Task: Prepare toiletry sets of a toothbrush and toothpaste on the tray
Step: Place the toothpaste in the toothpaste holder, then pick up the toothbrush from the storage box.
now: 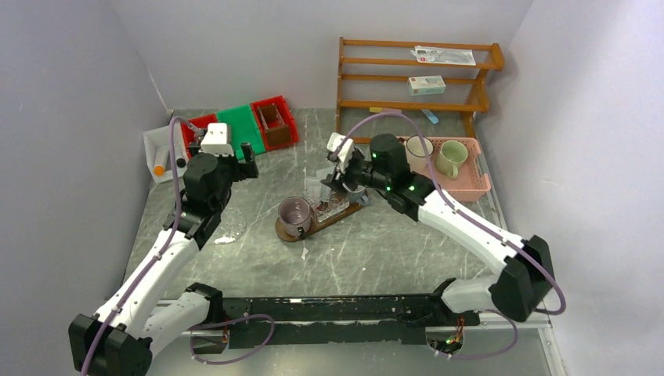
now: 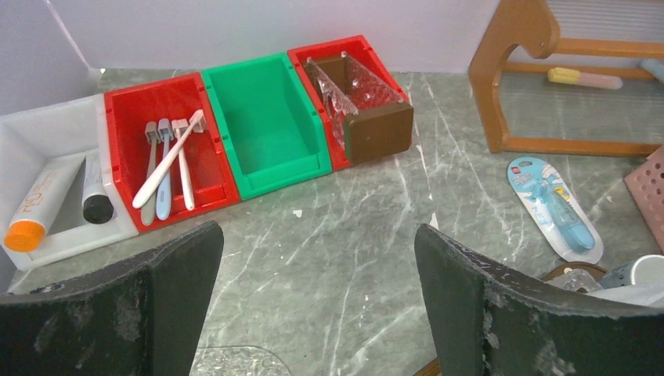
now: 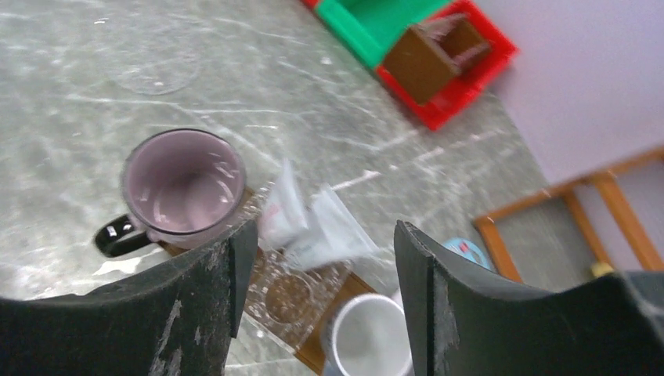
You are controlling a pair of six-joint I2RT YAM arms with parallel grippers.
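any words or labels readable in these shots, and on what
Nothing reads clearly.
white tube with orange cap: orange lettering, too blurred to read.
blue toothbrush pack: small red label, too small.
box and flat pack on the wooden shelf: print too small.

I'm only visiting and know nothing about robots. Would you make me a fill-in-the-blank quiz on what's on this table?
1. The toothbrushes lie in a ___ bin.
2. The empty bin beside it is coloured ___.
3. The pink basket holds ___ mugs.
4. The left pincer stands wide ___.

Missing words: red; green; two; open.
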